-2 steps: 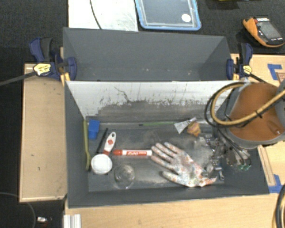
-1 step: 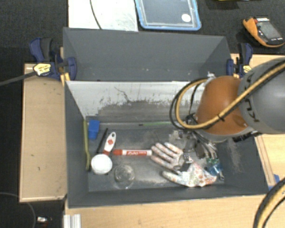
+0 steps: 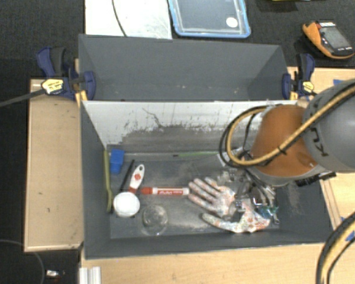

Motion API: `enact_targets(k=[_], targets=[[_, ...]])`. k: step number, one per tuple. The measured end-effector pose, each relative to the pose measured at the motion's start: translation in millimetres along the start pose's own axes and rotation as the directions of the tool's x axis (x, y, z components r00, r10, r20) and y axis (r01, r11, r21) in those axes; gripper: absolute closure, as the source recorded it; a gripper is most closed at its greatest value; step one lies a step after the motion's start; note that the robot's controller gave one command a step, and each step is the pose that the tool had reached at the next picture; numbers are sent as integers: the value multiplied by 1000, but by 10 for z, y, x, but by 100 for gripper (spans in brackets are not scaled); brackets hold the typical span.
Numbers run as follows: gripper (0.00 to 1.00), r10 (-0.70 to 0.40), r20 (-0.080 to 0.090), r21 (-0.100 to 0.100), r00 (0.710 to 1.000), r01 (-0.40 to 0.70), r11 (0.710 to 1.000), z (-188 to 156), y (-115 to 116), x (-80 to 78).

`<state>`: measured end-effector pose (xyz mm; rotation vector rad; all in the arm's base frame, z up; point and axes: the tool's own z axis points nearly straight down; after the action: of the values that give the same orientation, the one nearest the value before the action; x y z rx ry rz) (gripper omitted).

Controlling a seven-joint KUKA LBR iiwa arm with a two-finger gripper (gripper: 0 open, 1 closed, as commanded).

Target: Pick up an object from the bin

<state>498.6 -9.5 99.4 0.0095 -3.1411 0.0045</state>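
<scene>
Though we cannot tell if our pincer (image 3: 248, 205) is apart or together, it hangs over the pale toy hand (image 3: 208, 193) lower right of centre, whose length runs up-left.

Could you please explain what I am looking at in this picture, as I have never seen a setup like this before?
This is a single picture from a camera looking down into a grey metal bin from above and a little to one side. The large grey and orange shape on the right is a robot arm. Its gripper is lowered into the right part of the bin, over a pale hand-shaped thing, perhaps a glove, and a crumpled colourful thing. I cannot tell whether it holds anything. Further left lie a red and white marker, a white ball, a clear cup and a blue block. The arm's job is to pick one thing out.
</scene>
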Motion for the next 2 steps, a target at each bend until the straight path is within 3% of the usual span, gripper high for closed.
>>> enact_targets(k=[1, 2], targets=[[0, 270, 10, -5, 963, -269, 963, 215, -47, -103], [100, 155, 11, -4, 988, -155, 988, 275, 410, -258]])
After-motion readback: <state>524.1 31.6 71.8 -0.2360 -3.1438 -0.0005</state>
